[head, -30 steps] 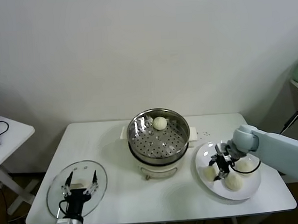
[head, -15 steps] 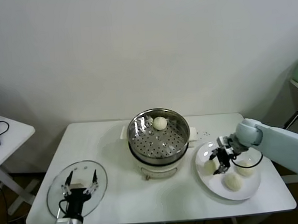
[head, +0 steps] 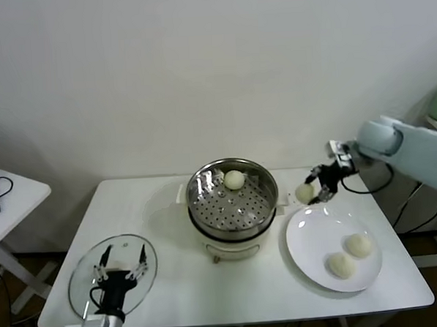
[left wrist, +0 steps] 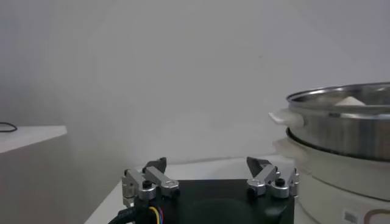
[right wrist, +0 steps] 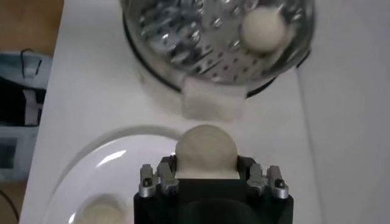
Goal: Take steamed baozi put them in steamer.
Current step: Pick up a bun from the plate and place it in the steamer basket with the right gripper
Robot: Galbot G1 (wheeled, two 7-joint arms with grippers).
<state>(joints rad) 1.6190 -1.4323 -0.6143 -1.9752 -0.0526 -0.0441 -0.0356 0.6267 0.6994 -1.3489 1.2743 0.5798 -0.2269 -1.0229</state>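
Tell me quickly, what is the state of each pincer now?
Left pincer: open, holding nothing, above the glass lid.
Right pincer: shut on a baozi, raised between the plate and the steamer.

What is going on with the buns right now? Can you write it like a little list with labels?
right end effector: shut on a bun, lifted between plate and steamer
left end effector: open, idle over the glass lid
steamer: one bun inside, at the back
plate: two buns left on it
table: white, holds everything
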